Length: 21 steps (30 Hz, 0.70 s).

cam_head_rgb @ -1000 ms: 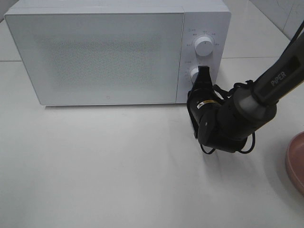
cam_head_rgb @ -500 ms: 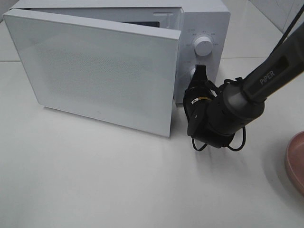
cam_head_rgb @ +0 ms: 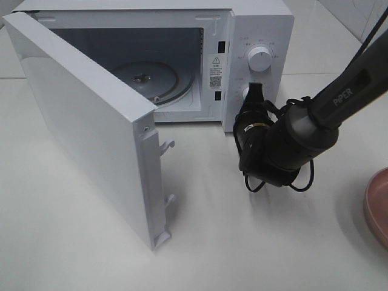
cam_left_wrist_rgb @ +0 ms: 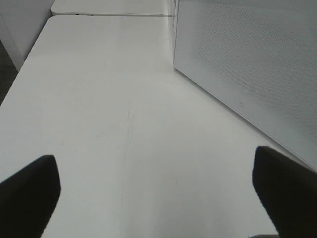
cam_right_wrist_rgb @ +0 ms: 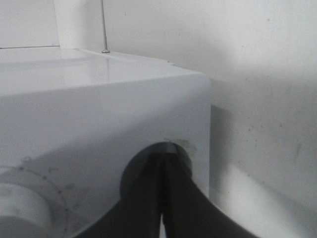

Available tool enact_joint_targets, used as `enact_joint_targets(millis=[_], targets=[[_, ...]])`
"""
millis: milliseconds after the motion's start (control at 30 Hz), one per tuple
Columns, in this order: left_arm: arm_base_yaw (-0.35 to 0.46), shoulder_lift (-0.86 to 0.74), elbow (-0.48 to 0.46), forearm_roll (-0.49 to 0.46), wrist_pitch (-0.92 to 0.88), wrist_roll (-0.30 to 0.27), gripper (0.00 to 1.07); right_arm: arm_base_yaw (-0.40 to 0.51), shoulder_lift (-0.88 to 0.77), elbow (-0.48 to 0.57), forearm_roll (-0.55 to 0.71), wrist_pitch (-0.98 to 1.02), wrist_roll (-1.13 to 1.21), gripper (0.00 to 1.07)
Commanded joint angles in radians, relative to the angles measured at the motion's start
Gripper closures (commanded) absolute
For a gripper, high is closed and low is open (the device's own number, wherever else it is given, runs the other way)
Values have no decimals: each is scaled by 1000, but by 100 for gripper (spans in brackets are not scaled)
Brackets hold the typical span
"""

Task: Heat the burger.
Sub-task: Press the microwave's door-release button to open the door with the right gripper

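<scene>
White worktop, items listed front to back for you.
- Pink round plate: at the right edge, cut off by the frame.
- White microwave door: swung wide open on its left hinge.
- Left pincer: dark fingers wide apart, above the worktop beside the door's speckled outer face.
- Right pincer: black fingers closed together, tips against the lower white knob of the control panel.
- White microwave oven: cavity exposed, round glass turntable inside.
- Burger: you cannot locate it in any view.
</scene>
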Motion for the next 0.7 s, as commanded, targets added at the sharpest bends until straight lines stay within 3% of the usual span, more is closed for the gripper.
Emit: enact_joint_targets(millis=[33, 700], targets=[[1, -15, 0, -1, -12, -2, 9, -27, -13, -52, -126, -82, -6, 107], [1, -15, 0, -1, -12, -2, 9, 32, -123, 132, -137, -43, 21, 107]])
